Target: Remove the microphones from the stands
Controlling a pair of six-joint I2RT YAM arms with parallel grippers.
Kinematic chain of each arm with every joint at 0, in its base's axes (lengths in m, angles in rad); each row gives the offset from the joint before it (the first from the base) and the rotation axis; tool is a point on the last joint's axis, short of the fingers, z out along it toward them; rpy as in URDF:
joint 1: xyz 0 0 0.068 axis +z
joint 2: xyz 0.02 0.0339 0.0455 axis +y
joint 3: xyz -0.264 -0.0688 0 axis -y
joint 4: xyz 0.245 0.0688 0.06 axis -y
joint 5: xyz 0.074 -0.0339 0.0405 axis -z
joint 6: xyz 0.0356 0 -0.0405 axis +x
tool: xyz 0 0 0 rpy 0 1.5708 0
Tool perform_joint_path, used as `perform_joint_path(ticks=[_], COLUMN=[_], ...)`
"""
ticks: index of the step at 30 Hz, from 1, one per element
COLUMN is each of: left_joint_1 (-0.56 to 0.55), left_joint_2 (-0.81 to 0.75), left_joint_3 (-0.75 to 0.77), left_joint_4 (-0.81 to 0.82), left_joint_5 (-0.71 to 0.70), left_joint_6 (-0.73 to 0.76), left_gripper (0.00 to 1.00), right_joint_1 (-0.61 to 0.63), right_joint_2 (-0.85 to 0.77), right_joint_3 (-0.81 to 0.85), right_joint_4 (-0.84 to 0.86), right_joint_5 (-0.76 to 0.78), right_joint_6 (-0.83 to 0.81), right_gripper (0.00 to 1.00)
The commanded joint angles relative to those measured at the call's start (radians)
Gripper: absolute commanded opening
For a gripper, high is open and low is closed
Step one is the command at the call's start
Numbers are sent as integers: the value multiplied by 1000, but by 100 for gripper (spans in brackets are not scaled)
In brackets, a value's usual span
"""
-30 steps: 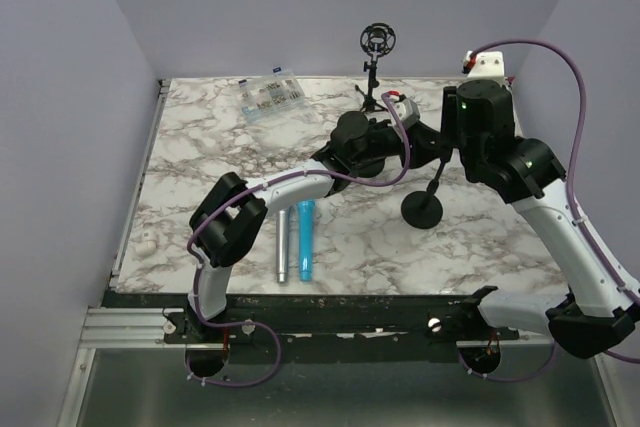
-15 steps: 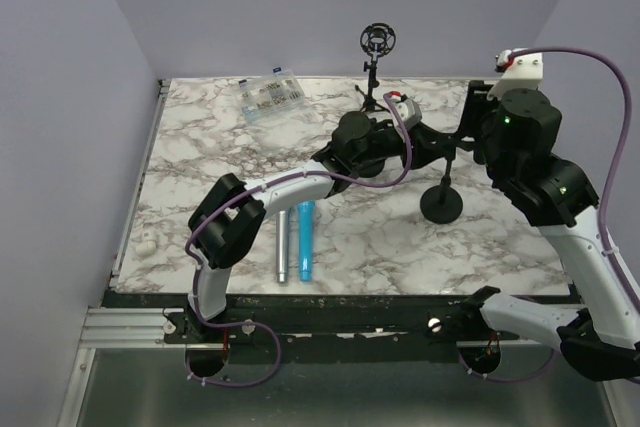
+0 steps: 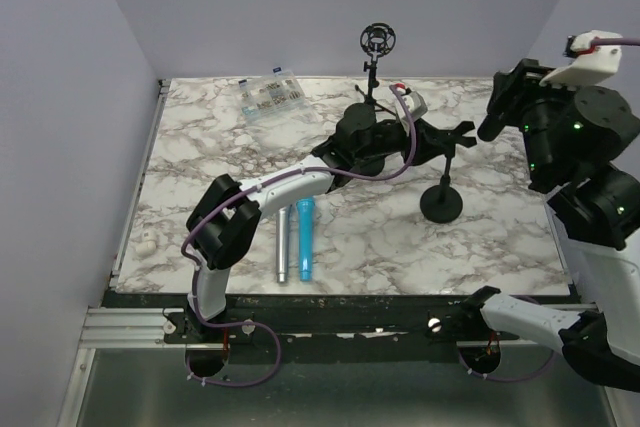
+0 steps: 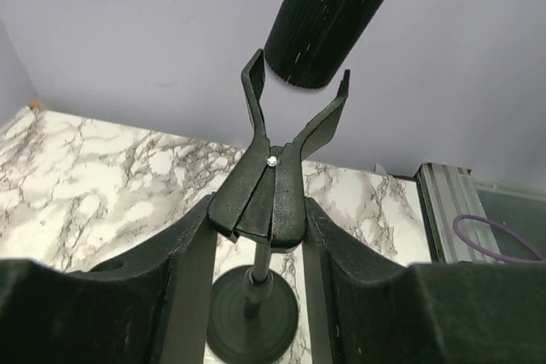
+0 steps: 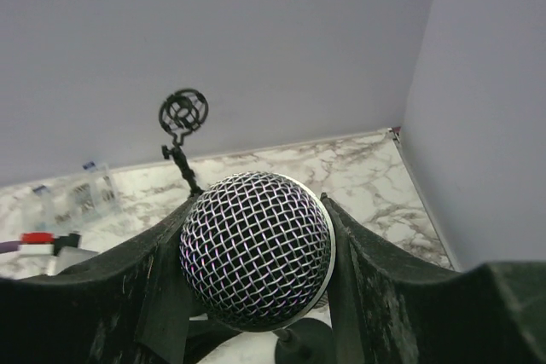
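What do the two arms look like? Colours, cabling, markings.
Left arm and right arm: white link shells, bulky black joints. Purple cable loops along each. Green status lights on the right arm's black housing. Gripper fingers are matte black, flat, wedge-like. No markings legible.

bare tabletop right of the stand; left arm along its left

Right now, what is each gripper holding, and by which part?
The right gripper holds the microphone by its mesh head. The left gripper clamps the stand at the base of its clip.
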Motion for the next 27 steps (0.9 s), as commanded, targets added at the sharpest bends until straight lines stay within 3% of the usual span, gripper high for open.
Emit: perform_joint_path(ticks=[1,6,11,16,22,24,27], left_joint_1=[-16,-21,-28,-31,-31,-30,-22], left_joint_2=[-1,-22,-72,-182,-456,-594,-824], left_joint_3=[87,82,69,17,-291,-377,-420], left_joint_4=[-228,-224,-233,-252,-212,-363,-766], left_joint_5=[-69,-125,-136,-165,-205,-254,-410], left_joint_6=[-17,-64,-62,-90,-127,-129,-127], left_gripper=[6,48,75,83,87,88,88], right_joint_1=[-3,-3,-3,-4,-3,-4,-3], right_joint_2=[5,41,90,138,170,208,254], right_joint_3=[179,336,456,508,485,500,488], right_joint_4=[-91,-165,-248,-322,-344,-394,-451], right_joint_5=[-42,-101,-294,-435,-601,-627,-674], right_joint_6=[62,94,173,291,425,447,464], right_gripper=[1,1,1,1,1,1,1])
